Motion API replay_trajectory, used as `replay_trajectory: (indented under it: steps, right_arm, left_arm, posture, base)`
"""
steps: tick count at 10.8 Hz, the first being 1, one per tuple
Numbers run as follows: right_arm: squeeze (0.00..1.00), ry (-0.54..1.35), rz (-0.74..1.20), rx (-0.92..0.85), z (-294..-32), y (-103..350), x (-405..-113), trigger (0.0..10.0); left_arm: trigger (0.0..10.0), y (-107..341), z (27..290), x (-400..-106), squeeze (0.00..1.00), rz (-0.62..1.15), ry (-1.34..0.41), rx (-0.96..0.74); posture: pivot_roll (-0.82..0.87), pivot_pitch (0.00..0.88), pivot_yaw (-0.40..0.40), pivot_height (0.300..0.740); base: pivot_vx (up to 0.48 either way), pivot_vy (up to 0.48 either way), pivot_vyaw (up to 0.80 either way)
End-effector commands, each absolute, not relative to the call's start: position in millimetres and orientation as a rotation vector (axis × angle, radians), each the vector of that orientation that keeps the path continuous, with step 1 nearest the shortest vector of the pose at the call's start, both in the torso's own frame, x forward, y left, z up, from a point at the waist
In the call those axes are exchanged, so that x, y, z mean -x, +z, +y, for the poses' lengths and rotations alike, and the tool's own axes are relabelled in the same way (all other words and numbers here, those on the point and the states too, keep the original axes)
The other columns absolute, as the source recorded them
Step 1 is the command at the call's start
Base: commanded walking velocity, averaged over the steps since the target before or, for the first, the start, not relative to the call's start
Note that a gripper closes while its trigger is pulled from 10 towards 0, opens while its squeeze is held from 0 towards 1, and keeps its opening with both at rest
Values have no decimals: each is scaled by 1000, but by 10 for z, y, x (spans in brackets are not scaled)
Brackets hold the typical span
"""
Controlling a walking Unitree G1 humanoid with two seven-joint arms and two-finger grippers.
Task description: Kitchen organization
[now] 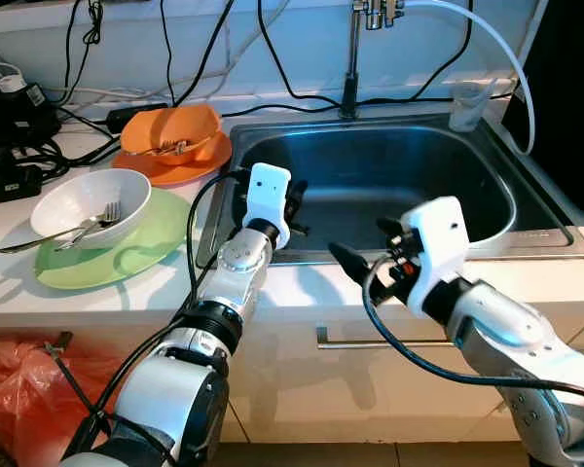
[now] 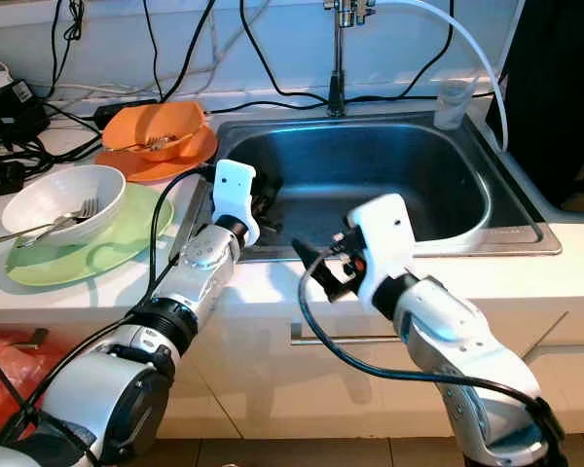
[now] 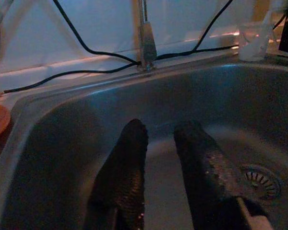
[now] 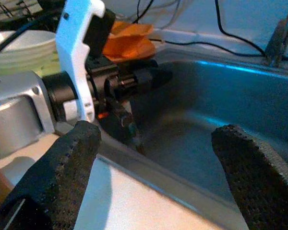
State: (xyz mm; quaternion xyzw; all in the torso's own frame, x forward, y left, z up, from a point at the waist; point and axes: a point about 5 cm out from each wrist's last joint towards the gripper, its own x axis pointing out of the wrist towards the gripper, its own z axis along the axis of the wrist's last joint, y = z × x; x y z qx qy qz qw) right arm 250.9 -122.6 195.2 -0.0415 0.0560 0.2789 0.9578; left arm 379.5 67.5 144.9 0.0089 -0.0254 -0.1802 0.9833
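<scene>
So the robot's parked in front of a steel sink (image 1: 526, 229) set into a white counter (image 1: 302, 292). The left gripper (image 3: 158, 158) is poked over the sink's near-left rim, and its wrist view is the useful one here: two black fingers (image 3: 127, 167) with a narrow gap between them, nothing pinched in there, pointing level out over the basin with the drain (image 3: 260, 179) at about 4 o'clock from the tips. From the head views you mostly just get the white wrist housing, so you couldn't call the fingers from there.

The right gripper (image 4: 158, 158) hovers at the sink's front edge, over the counter lip. Its wrist view shows the fingers spread wide apart and holding nothing, and it also looks straight at the left gripper's white housing (a nice cross-check the head camera doesn't give).

The dishes all sit on the counter, at 9 to 10 o'clock from the sink. A white bowl (image 1: 78, 199) with a fork (image 1: 97, 222) in it rests on a green plate (image 1: 146, 258). Behind that, at roughly 11 o'clock, an orange bowl (image 1: 175, 126) sits on an orange plate (image 1: 190, 173), with some utensil inside that I can't make out.

The faucet (image 1: 351, 58) is at 12 o'clock behind the basin, with a clear cup (image 1: 467, 105) at its back-right corner. Black cables (image 1: 204, 58) run along the wall.
</scene>
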Motion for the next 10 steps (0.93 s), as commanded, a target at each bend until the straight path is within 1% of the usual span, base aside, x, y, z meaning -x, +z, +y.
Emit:
replay_trajectory:
  steps: [1, 8, 10]
  right_arm:
    - [0, 584, 100, 88, -1184, 1985, -2504, 10000]
    - [0, 603, 119, 95, -1166, 1953, -2527, 10000]
    - [0, 600, 118, 96, -1177, 1948, -2531, 10000]
  left_arm:
    - [10000, 1460, 688, -3816, 1000, -36, -363, 0]
    - [10000, 1484, 693, -3832, 1000, -34, -376, 47]
    - [10000, 1661, 672, -3872, 1000, -92, -381, 27]
  posture:
    - [-203, 0, 112, 740]
    - [-197, 0, 109, 740]
    - [-196, 0, 110, 740]
  base:
    - [0, 0, 0]
    - [0, 0, 0]
    - [0, 0, 0]
